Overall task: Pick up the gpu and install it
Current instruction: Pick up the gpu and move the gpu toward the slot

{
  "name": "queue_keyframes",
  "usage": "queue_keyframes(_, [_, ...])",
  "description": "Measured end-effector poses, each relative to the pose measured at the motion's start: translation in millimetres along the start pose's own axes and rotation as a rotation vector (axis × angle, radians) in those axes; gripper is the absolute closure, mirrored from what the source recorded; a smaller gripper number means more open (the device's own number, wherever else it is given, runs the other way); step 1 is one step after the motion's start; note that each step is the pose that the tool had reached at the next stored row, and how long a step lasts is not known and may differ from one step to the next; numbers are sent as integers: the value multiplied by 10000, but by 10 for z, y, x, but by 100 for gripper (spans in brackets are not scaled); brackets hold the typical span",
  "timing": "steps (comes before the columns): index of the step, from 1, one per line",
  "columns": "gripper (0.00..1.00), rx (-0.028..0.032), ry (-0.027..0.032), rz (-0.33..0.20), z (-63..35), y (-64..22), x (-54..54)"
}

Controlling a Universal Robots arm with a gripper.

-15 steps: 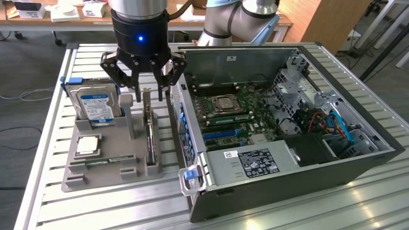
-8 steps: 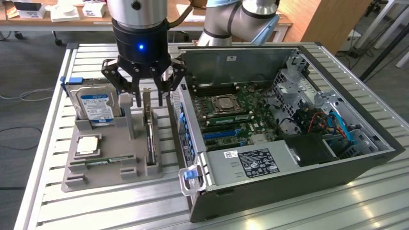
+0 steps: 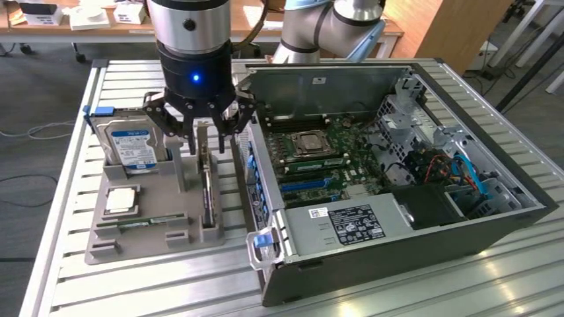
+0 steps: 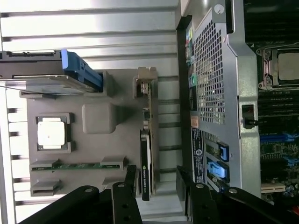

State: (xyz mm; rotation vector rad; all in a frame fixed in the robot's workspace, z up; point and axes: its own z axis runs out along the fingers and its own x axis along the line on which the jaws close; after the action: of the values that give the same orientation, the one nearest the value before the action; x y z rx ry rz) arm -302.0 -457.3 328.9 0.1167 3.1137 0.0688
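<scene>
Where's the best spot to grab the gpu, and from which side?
Probably the top edge of the gpu, from straight above, pinching its two flat faces. It stands edge-on in the holder, lower edge seated in a slot, so only the top is free.

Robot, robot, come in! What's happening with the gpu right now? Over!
End effector open, astride the gpu. It stands upright in the gray holder, not lifted. Open computer case close beside.

No print legible
Blue label on the hard drive (image 3: 131, 142), black-and-white sticker on the power supply (image 3: 351, 224), white lettering along the gpu (image 4: 145, 164) edge: all too small to read.
</scene>
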Motion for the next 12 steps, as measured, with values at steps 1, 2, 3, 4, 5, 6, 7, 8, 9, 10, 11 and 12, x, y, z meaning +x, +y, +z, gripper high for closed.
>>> queue_keyframes(1, [53,-1,0,0,18,-1,0])
queue_keyframes(2, [53,0,1,0,36,-2,1])
queue_keyframes(3, [53,0,1,0,53,-3,1])
queue_keyframes(4, [53,0,1,0,70,-4,2])
queue_keyframes(5, [53,0,1,0,89,-6,2])
queue_keyframes(6, [53,0,1,0,106,-7,2])
queue_keyframes(7, [53,1,1,0,124,-8,3])
queue_keyframes(8, [53,0,0,0,144,-8,3])
queue_keyframes(9, [53,-1,0,0,162,-9,3])
queue_keyframes(10, [53,0,1,0,179,-10,4])
queue_keyframes(11, [53,0,1,0,197,-11,4])
queue_keyframes(12, [53,0,0,0,215,-12,5])
